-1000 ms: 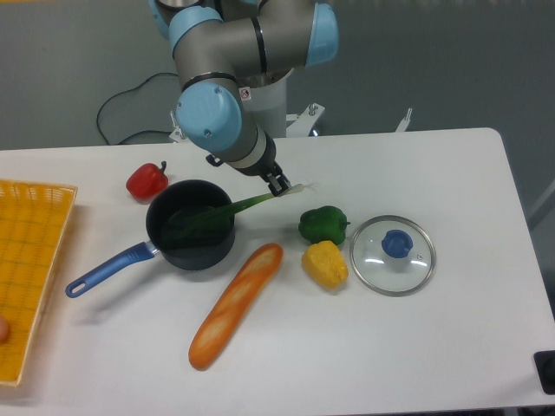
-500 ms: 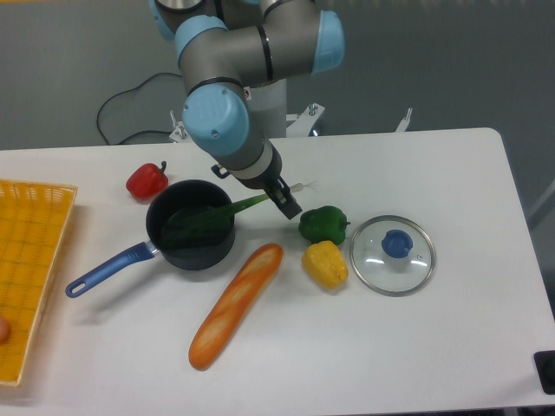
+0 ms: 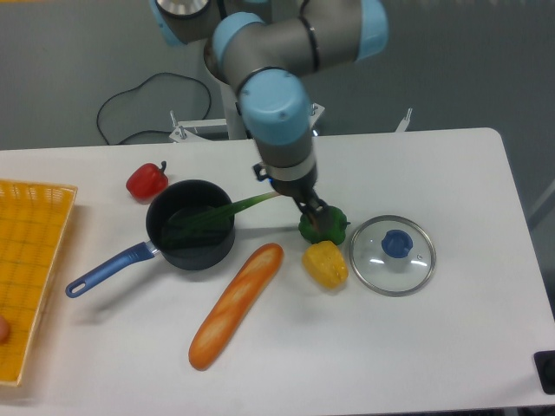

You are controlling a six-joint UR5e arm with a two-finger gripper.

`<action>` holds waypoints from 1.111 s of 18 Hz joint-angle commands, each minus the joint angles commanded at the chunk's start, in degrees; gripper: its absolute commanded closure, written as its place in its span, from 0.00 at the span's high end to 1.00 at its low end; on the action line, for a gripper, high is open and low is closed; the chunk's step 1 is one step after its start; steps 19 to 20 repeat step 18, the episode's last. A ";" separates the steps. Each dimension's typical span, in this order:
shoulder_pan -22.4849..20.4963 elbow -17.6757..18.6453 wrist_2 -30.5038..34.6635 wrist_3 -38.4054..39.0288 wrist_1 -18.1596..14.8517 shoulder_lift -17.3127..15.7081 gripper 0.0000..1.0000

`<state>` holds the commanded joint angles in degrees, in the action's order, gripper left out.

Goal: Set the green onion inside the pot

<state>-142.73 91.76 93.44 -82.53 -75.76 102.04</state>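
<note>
The green onion (image 3: 227, 209) lies with its leafy end inside the pot (image 3: 204, 254). Its stalk runs out over the pot's right rim toward the arm, and its pale end is hidden behind the wrist. The pot is dark, with a blue handle (image 3: 108, 269) pointing down-left. My gripper (image 3: 316, 211) hangs to the right of the onion, just over the green bell pepper (image 3: 336, 228). It looks open, holds nothing and is apart from the onion.
A bread loaf (image 3: 236, 305) lies diagonally in front of the pot. A yellow pepper (image 3: 325, 264) sits below the green one. The glass lid (image 3: 393, 254) with a blue knob is at the right, a red pepper (image 3: 146, 180) behind the pot, a yellow basket (image 3: 30, 260) at the left edge.
The gripper let go of the onion's stalk and swung right and toward the front, to above the green pepper. The onion stayed resting across the pot's rim.
</note>
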 joint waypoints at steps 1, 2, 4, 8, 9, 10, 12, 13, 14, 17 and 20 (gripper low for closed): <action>-0.35 -0.09 -0.88 0.00 0.00 0.00 1.00; -0.53 -0.09 -1.67 0.00 0.00 0.00 1.00; -0.79 0.17 -2.03 0.00 0.00 -0.09 1.00; -0.88 0.52 -3.08 0.09 0.00 -0.09 1.00; -1.14 0.52 -3.08 0.09 0.00 -0.18 1.00; -1.15 0.52 -3.17 0.09 0.00 -0.18 1.00; -1.50 0.52 -3.17 0.09 -0.09 -0.35 1.00; -1.58 0.52 -3.26 0.09 -0.09 -0.44 1.00; -1.59 0.52 -3.26 0.09 -0.09 -0.53 1.00; -1.85 0.52 -3.26 0.00 -0.09 -0.79 1.00; -1.85 0.52 -3.26 0.09 -0.09 -0.79 1.00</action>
